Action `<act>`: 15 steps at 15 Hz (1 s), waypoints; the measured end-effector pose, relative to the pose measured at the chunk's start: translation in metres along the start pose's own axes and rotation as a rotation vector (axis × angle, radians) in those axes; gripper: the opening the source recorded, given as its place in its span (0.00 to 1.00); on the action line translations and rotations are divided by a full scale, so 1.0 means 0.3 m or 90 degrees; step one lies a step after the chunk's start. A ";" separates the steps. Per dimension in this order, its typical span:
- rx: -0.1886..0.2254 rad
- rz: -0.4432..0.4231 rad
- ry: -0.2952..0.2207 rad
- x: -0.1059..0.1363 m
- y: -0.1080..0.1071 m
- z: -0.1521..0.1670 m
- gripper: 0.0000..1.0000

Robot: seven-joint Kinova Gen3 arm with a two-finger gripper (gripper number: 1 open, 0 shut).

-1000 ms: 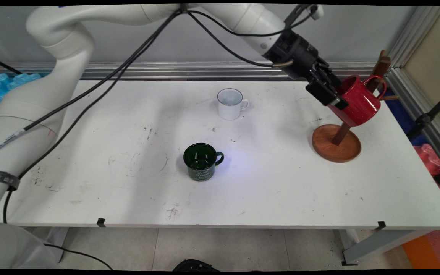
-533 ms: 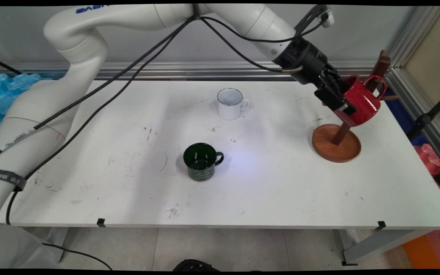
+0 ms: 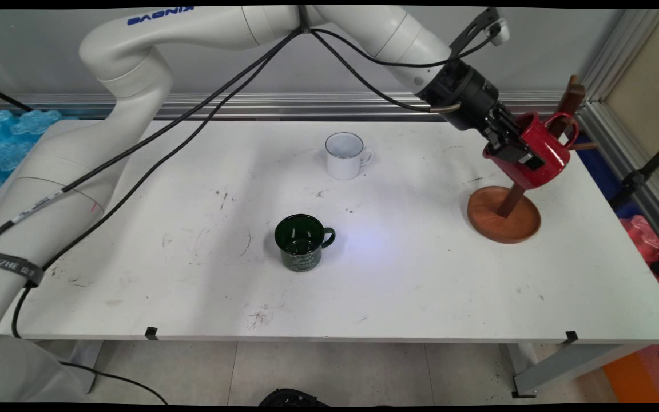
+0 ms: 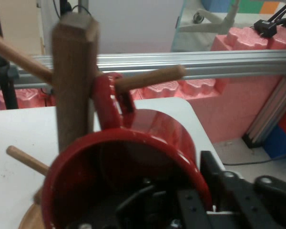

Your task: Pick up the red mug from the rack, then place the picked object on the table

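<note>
Taking the wooden mug stand (image 3: pixel 504 213) at the table's (image 3: pixel 421 297) right end as the landmark: the green mug (image 3: pixel 302 241) stands upright well to its left and nearer the camera. The white mug (image 3: pixel 345 154) stands farther back, also left. At the stand itself, the gripper (image 3: pixel 513 150) is clamped on the rim of the tilted red mug (image 3: pixel 541 157), its handle looped over a peg (image 4: pixel 148 78).

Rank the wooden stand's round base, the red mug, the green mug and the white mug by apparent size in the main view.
1. red mug, partly hidden by the tool
2. wooden base
3. green mug
4. white mug, though it sits farther from the camera, so the mugs' true order is unsure.
</note>
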 end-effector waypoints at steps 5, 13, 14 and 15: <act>-0.014 -0.001 -0.001 0.002 0.024 0.005 0.00; -0.028 0.008 0.009 0.053 0.090 -0.031 0.00; -0.028 0.011 0.009 0.061 0.100 -0.039 0.00; -0.029 0.013 0.009 0.066 0.107 -0.044 0.00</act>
